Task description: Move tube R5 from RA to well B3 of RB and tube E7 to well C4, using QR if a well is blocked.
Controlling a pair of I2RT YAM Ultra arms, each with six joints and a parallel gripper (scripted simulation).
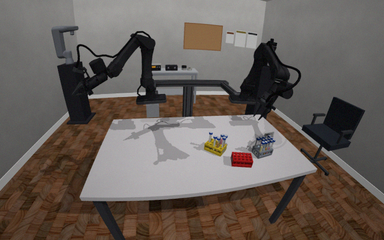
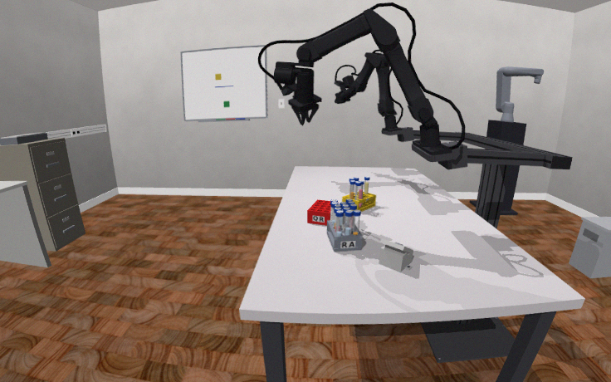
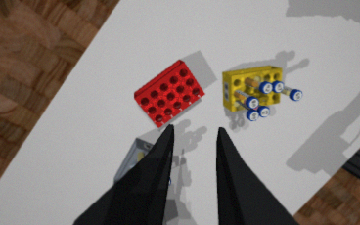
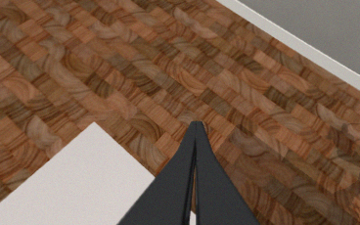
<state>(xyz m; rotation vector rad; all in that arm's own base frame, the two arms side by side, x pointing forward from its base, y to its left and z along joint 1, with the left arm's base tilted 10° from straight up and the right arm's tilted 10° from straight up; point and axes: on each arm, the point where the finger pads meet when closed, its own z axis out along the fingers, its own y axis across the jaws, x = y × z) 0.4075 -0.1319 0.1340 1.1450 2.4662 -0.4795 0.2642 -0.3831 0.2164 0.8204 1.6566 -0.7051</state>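
Note:
The grey rack RA [image 1: 258,154] [image 2: 347,244] [image 3: 126,157] holds several blue-capped tubes; R5 and E7 cannot be told apart. The yellow rack RB [image 1: 211,148] [image 2: 369,203] [image 3: 228,94] holds several tubes. The red rack QR [image 1: 241,160] [image 2: 319,216] [image 3: 168,94] looks empty. My left gripper [image 1: 256,117] [image 2: 302,121] [image 3: 196,132] is partly open and empty, high above the table; its fingers hide most of RA in the left wrist view. My right gripper [image 1: 74,93] [image 4: 196,127] is shut and empty, far from the racks, pointing out past a table corner.
A small grey box [image 1: 269,134] [image 2: 396,257] stands beside RA; no lit lamp can be made out. The white table [image 1: 146,178] [image 2: 308,294] [image 3: 68,132] [image 4: 88,171] carries the racks, with QR close to both RA and RB. A chair [image 1: 327,136] stands beyond the table's side.

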